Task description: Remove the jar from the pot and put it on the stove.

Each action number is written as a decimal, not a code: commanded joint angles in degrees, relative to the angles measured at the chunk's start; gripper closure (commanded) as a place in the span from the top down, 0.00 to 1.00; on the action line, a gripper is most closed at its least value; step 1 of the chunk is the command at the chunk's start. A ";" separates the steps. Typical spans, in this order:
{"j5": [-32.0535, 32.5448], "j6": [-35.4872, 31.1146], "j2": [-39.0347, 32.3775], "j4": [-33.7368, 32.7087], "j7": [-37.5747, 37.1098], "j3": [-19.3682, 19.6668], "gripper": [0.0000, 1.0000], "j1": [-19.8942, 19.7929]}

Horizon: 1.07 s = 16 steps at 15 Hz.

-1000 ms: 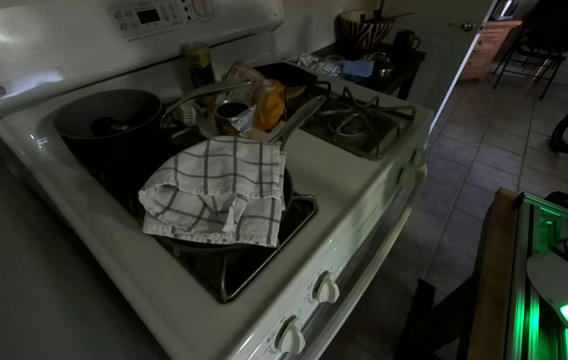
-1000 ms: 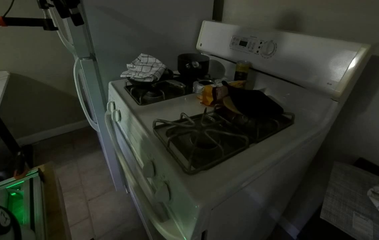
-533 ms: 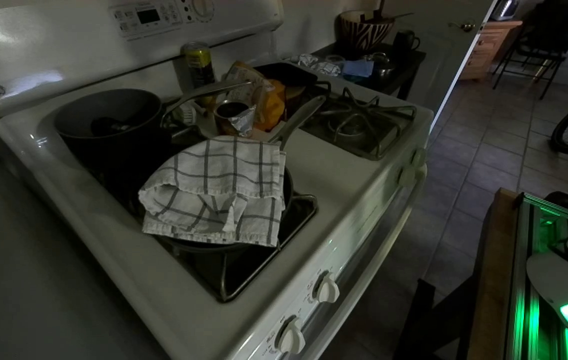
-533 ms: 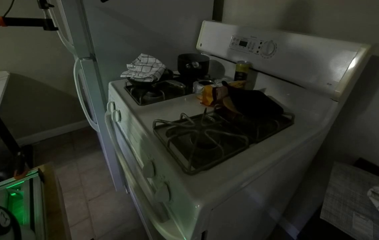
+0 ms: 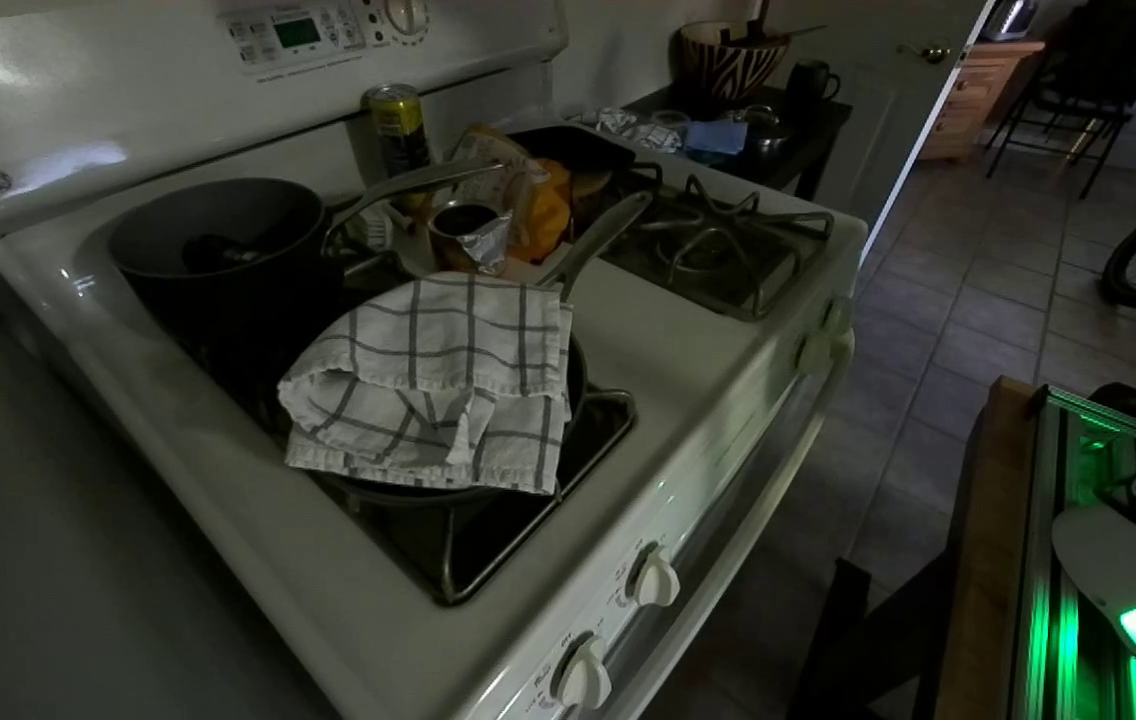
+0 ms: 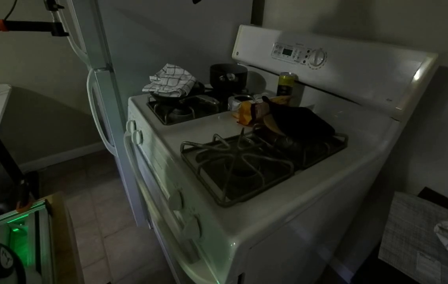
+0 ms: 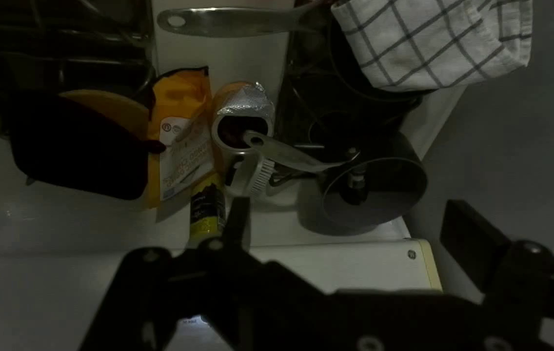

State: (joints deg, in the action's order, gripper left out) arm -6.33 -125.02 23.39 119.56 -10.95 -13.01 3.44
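The white stove (image 5: 688, 330) shows in both exterior views, also here (image 6: 208, 130). A dark grey pot (image 5: 258, 212) with a long metal handle stands on its rear burner. It also shows in an exterior view (image 6: 220, 81) and the wrist view (image 7: 379, 212). Inside it is a small dim object with a pale band, seemingly the jar (image 7: 356, 179); its details are too dark to tell. My gripper (image 7: 348, 203) is open and empty. In the wrist view its fingers frame the pot from below, apart from it. In an exterior view only a dark tip (image 6: 196, 1) shows.
A checked towel (image 5: 438, 380) covers a pan (image 5: 578, 375) on the front burner. An open foil-topped can (image 7: 243, 112), an orange bag (image 7: 179, 102), a yellow can (image 7: 207, 204), a brush (image 7: 257, 178) and a black flat item (image 6: 299, 120) crowd the middle and back. The back panel (image 6: 346, 71) rises behind.
The dark gripper has moved up and rightward along the top edge in an exterior view. Its shadow on the wall has moved. The yellow can and panel look brighter. Objects on the stove stay put.
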 commanded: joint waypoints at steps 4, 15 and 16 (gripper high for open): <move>0.71 0.21 0.26 -0.36 -0.46 1.10 1.00 1.53; 7.68 5.68 -28.02 -25.44 4.55 1.22 1.00 2.25; 9.50 5.51 -31.58 -28.56 3.67 1.04 1.00 3.02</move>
State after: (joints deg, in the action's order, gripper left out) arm -1.17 -122.67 2.68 102.28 -6.50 -12.23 4.46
